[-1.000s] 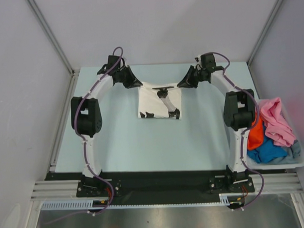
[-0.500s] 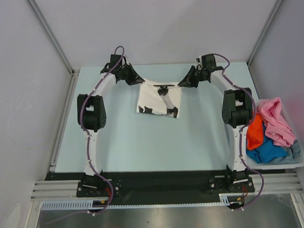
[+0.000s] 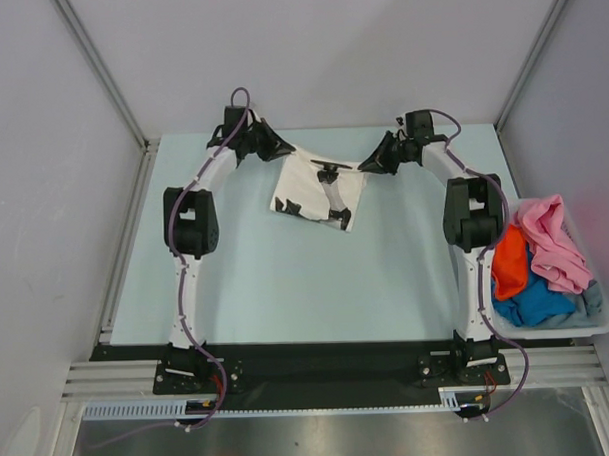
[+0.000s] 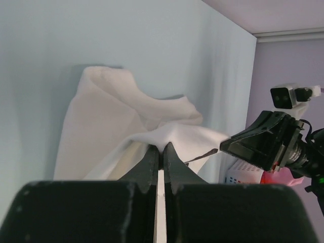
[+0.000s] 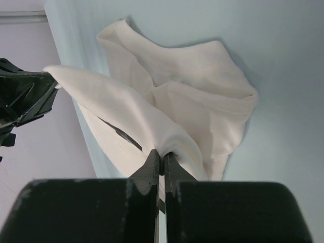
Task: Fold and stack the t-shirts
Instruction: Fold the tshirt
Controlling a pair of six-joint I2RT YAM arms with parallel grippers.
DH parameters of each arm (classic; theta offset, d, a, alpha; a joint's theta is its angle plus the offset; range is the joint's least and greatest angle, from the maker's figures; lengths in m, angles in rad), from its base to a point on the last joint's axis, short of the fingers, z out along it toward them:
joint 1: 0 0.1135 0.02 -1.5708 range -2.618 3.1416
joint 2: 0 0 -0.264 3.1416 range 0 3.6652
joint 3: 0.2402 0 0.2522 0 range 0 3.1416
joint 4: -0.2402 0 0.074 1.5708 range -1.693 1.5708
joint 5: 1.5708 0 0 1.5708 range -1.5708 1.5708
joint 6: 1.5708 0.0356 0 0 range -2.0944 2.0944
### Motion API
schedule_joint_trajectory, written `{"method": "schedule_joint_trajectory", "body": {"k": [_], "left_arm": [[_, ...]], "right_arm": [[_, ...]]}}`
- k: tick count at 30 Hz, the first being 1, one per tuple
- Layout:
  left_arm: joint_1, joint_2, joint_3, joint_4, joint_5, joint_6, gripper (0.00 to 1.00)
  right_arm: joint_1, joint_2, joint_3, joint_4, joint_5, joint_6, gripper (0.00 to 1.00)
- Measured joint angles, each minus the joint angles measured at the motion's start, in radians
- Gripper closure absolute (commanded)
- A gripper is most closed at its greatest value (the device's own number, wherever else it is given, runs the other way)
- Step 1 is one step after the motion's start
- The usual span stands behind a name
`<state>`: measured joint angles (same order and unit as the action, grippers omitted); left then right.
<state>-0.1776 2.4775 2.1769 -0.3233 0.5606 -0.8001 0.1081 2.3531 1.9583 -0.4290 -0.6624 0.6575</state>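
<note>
A white t-shirt (image 3: 318, 190) with black markings hangs between my two grippers above the far middle of the table. My left gripper (image 3: 282, 155) is shut on its far left edge; the left wrist view shows the cloth (image 4: 126, 116) pinched at the fingertips. My right gripper (image 3: 365, 167) is shut on its far right edge, and the right wrist view shows the shirt (image 5: 192, 96) drooping to the table. Pink (image 3: 553, 241), orange (image 3: 509, 266), bright blue (image 3: 539, 302) and grey-blue (image 3: 593, 300) t-shirts lie heaped in the bin.
A pale plastic bin (image 3: 600, 326) stands at the right edge of the table, beside the right arm. Metal frame posts rise at the far corners, and walls close in on three sides.
Both grippers have carried the shirt's far edge farther back and a little left. The left arm's elbow has swung right. The shirt now hangs skewed.
</note>
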Motion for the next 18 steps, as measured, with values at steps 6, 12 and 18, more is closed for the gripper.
{"method": "schedule_joint_trajectory", "body": {"k": [6,12,18], "left_arm": [[0.000,0.047,0.019,0.106,0.032,-0.058,0.98],[-0.010,0.121,0.077,0.197,0.054,-0.109,0.99],[-0.024,0.188,0.140,0.247,0.055,-0.152,1.00]], "right_arm": [[-0.007,0.011,0.000,0.009,0.003,0.016,1.00],[-0.011,0.011,0.000,0.026,0.015,0.028,1.00],[-0.020,0.012,0.000,0.034,0.040,0.031,1.00]]}}
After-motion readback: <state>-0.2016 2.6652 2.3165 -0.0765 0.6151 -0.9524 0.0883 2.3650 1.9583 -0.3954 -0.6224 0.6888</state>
